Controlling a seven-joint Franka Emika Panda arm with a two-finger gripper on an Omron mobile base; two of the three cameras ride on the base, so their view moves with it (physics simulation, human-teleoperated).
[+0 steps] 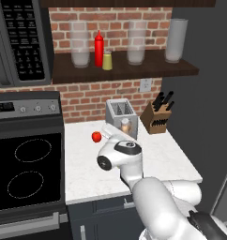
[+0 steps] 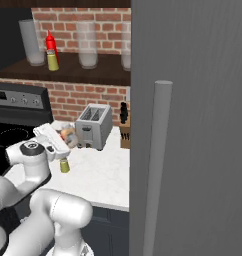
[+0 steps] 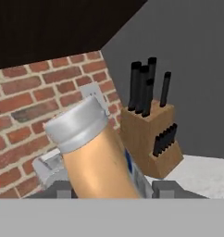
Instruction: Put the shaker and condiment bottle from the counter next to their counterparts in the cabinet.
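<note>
Tan condiment bottle (image 3: 93,152) sits clamped in the gripper (image 3: 111,190); right base view reveals the shaker (image 2: 64,165).

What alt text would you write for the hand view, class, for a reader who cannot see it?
A tan condiment bottle with a pale cap leans between the gripper fingertips. Behind it are a wooden knife block on the white counter, a toaster, and a red brick wall.

Arm links: glossy white, rounded tubular arm (image 1: 155,206), bulging from the lower right of the left base view.
Joints: dark grey round end cap (image 1: 104,162), black top plate (image 1: 127,147).
Finger tips: two small dark grey blocks (image 3: 63,189), bottom of the hand view.
</note>
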